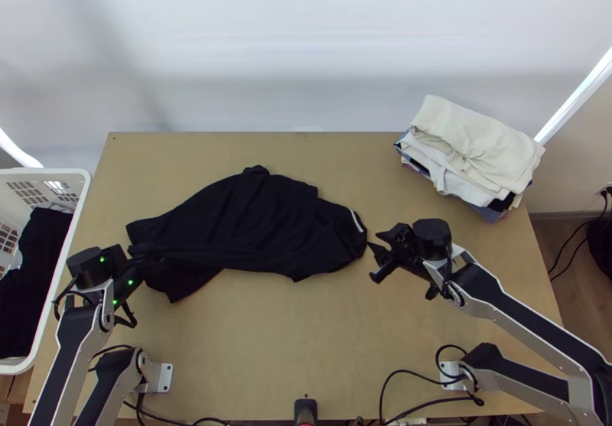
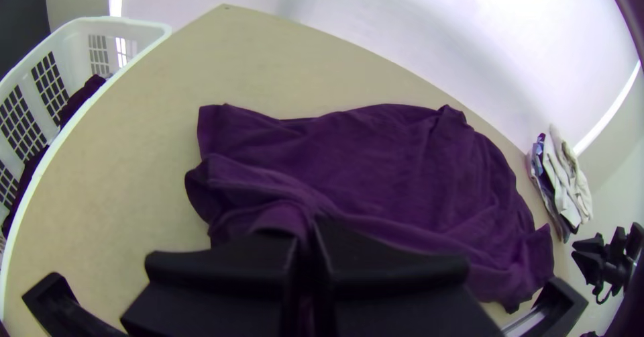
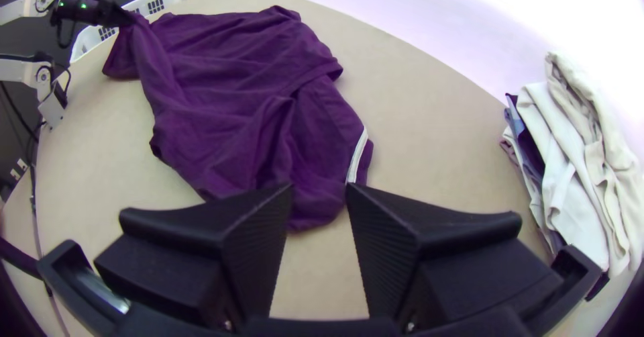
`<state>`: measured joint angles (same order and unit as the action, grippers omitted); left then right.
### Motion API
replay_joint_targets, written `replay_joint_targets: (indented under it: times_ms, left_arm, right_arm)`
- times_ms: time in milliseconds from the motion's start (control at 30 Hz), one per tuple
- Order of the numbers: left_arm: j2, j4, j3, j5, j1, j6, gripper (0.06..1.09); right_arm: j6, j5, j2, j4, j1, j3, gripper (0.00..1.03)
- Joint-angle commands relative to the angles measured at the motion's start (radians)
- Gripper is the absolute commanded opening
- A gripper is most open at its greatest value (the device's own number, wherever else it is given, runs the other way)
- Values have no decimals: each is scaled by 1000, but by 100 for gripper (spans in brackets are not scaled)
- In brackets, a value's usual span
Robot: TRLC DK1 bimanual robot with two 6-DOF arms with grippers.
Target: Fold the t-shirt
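Dark t-shirt [image 1: 245, 219] held at its left end by the left gripper [image 1: 133, 261]

The t-shirt is laid across the left and middle of the wooden surface [image 1: 306, 349], loosely spread and creased, with its length running from side to side. At its right end a short white strip [image 1: 357, 221] is seen along the edge. At its left end the cloth is gathered and drawn up in a ridge to the left gripper, whose fingers are pressed together on it; a loose corner is left hanging toward the near side.

The right gripper [image 1: 373, 240] is held just beside the right end, its fingers apart, with nothing gripped between them.

Farther out, at the far right corner of the surface, folded clothes [image 1: 478, 151] are stacked, topped by a cream-coloured piece, with white and blue layers below. At the left edge of the surface is placed a white plastic basket [image 1: 63, 172], in which dark cloth [image 1: 42, 246] is heaped. Behind the far edge a white backdrop [image 1: 306, 43] is seen.
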<state>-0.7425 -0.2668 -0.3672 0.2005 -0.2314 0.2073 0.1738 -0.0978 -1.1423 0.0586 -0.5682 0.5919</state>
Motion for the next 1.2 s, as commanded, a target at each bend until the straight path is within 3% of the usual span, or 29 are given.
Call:
replay_joint_targets:
  times_ms: [0, 1167]
  left_arm:
    - [-6, 0, -29, -10, -3, -9, 9]
    - [3, -8, -32, -23, 3, 26, 9]
  right_arm:
    - [33, 3, -37, -59, -2, -27, 39]
    - [-77, 32, -304, -217, -154, 26, 39]
